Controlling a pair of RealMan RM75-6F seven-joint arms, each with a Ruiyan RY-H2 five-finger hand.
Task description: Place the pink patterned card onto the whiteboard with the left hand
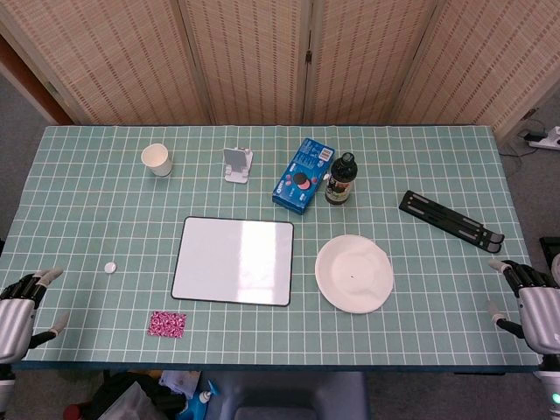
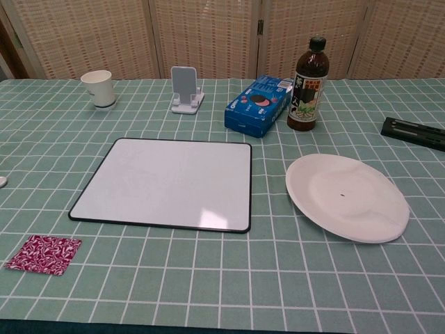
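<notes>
Several bystanders beyond whiteboard: cup, phone stand, blue box, bottle.

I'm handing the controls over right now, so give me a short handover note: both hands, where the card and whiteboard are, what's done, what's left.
Left hand: at the table's near left edge, fingers apart, holding nothing.
Right hand: at the near right edge, fingers apart, holding nothing.
Pink patterned card: flat on the table near the front edge, just in front of the whiteboard's near left corner, not touching it.
Whiteboard: flat at mid-table, nothing on it, white plate to its right.
Done: nothing yet; card untouched.
Left: reach with the left hand, pick up the card, lay it on the whiteboard.
</notes>
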